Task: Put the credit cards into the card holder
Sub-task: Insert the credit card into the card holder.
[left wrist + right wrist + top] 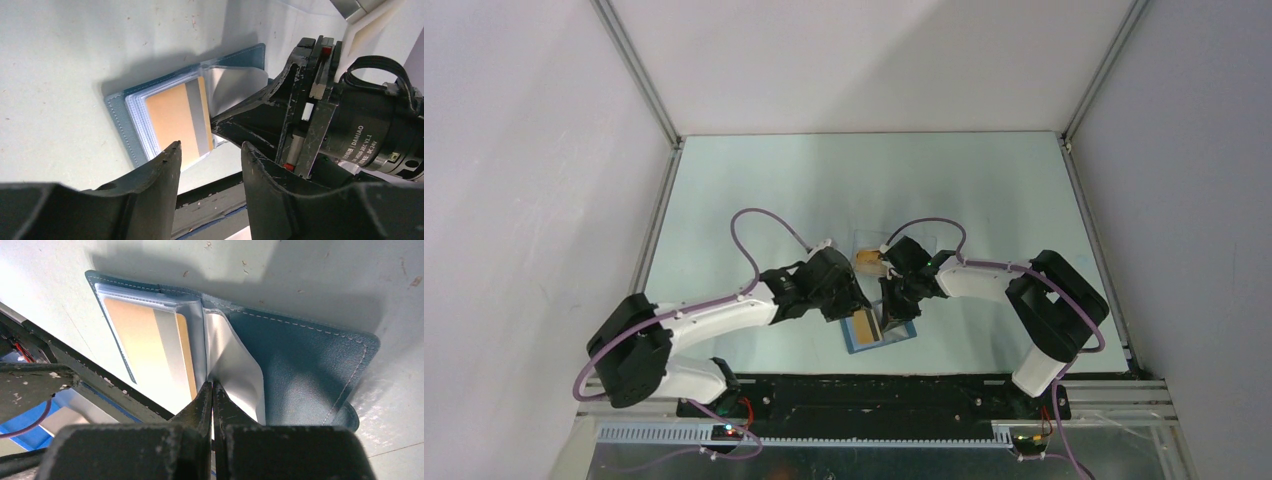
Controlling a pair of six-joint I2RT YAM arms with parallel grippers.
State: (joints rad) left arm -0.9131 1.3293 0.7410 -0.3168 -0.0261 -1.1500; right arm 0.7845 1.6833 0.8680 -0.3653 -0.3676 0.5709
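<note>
Right wrist — card [145, 347] (orange) in card holder [300, 370]

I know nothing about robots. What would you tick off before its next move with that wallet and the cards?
1. The card holder lies open on the table: ok.
2. The right hand is shut on a clear sleeve, holding it up: ok.
3. The orange card sits in the holder's left half under clear plastic: ok. Fully seated: cannot tell.
4. The left hand is open and empty above that card: ok.
5. More cards waiting in the clear box: at least one.
</note>
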